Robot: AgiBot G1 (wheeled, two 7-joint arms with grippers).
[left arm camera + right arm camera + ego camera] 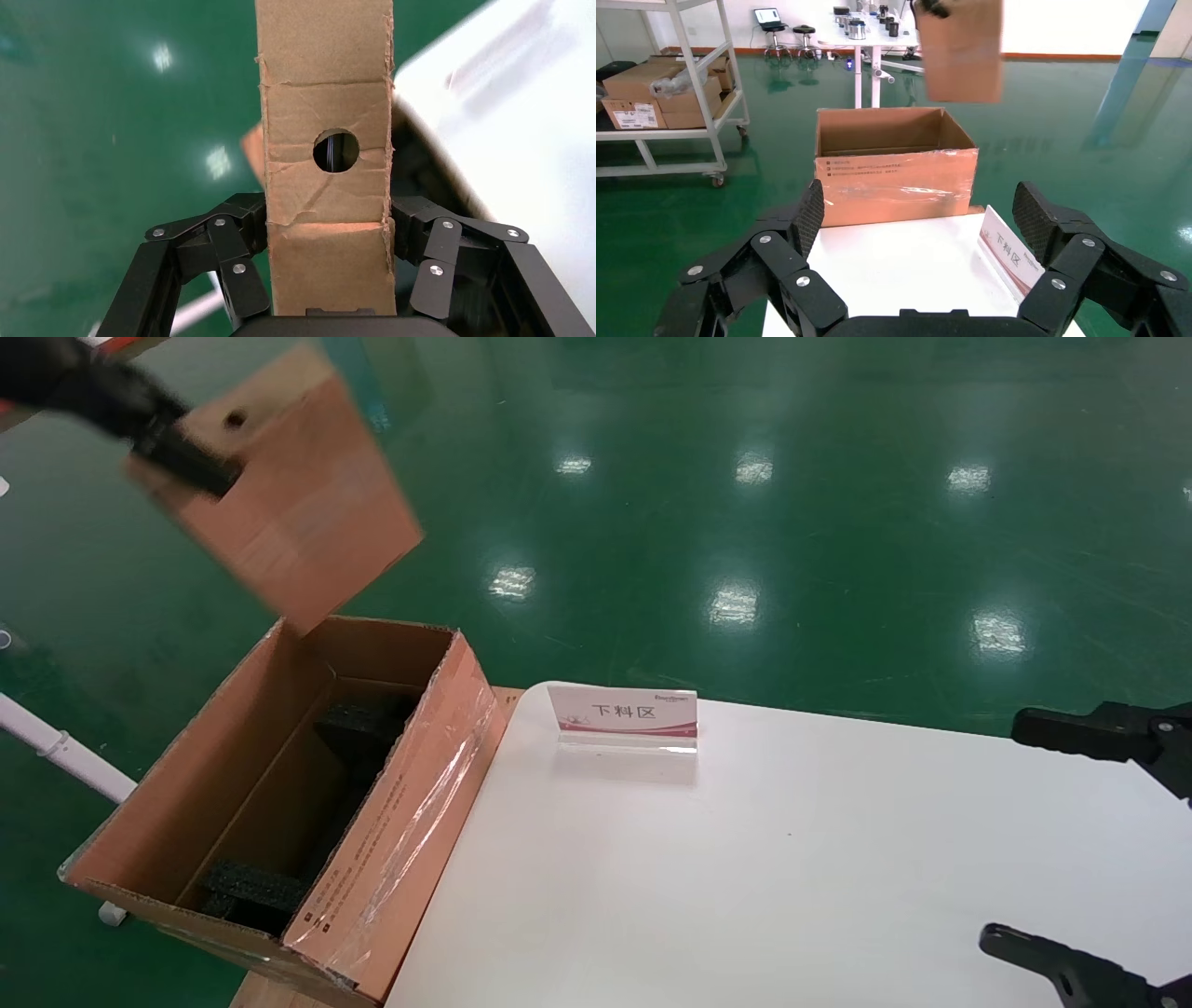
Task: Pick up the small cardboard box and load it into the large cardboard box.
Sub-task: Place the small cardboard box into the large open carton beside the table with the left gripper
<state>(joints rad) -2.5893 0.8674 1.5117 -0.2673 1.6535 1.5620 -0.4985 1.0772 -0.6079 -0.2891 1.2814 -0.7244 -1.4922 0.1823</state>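
Note:
My left gripper point(191, 458) is shut on the small cardboard box point(289, 495), a reddish-brown carton tilted in the air above the far end of the large cardboard box point(186, 784). In the left wrist view the small cardboard box point(327, 203) stands between the fingers point(242, 235), its round hole facing the camera. The large cardboard box stands open at the table's left edge, with black foam blocks point(358, 719) inside and shiny tape on its side. It also shows in the right wrist view point(895, 175), with the small cardboard box point(961, 49) above it. My right gripper point(1052, 840) is open and empty over the table's right side.
A white table point(792, 859) carries a small sign stand point(624, 717) near its far edge. The floor around is green. In the right wrist view a shelf point(673, 91) with cartons stands far behind, and a white desk point(877, 35) farther back.

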